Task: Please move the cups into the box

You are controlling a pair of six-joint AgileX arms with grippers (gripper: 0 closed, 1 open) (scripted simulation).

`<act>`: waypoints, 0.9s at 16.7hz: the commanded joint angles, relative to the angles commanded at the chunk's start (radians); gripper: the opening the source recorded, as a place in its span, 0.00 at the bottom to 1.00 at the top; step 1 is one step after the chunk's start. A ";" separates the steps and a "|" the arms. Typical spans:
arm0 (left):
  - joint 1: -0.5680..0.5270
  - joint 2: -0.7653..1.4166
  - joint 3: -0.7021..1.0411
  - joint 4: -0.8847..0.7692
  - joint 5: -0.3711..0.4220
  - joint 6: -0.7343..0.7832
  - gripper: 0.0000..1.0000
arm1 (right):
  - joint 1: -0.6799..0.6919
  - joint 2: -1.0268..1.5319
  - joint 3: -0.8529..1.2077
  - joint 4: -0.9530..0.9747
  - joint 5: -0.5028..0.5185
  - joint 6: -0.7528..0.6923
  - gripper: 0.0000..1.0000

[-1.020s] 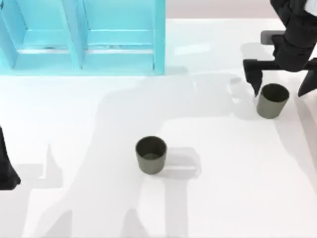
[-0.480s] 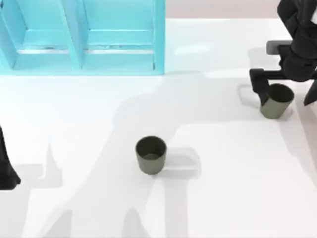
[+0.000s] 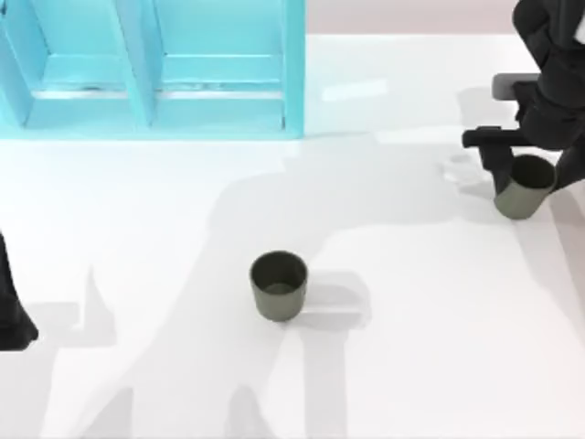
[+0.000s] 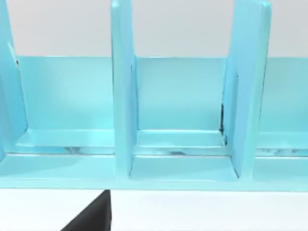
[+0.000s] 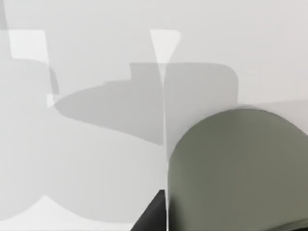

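Two dark olive-grey cups stand apart on the white table. One cup (image 3: 278,285) sits upright near the middle, free of both arms. The other cup (image 3: 524,188) is at the far right, slightly tilted, with my right gripper (image 3: 535,176) shut on it, a black finger against each side. In the right wrist view that cup (image 5: 240,168) looms close beside a dark fingertip (image 5: 151,217). The turquoise box (image 3: 292,82) with upright dividers stands at the back left, and its compartments (image 4: 178,110) face the left wrist camera. My left gripper (image 3: 14,311) is parked at the left edge.
The white tabletop (image 3: 411,347) stretches between the box and the cups, crossed by the arms' shadows. The box's divider walls (image 4: 122,120) rise tall from its floor. A black piece of my left gripper (image 4: 91,219) shows before the box.
My right gripper has shifted to the right and its fingers have drawn in around the right cup, which has moved right with it and tipped a little. The middle cup and left arm have not moved.
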 joint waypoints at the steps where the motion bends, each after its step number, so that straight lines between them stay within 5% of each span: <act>1: 0.000 0.000 0.000 0.000 0.000 0.000 1.00 | 0.000 0.000 0.000 0.000 0.000 0.000 0.32; 5: 0.000 0.000 0.000 0.000 0.000 0.000 1.00 | 0.000 0.000 0.000 0.000 0.000 0.000 0.02; 15: 0.000 0.000 0.000 0.000 0.000 0.000 1.00 | 0.004 0.000 0.003 -0.003 -0.001 0.000 0.00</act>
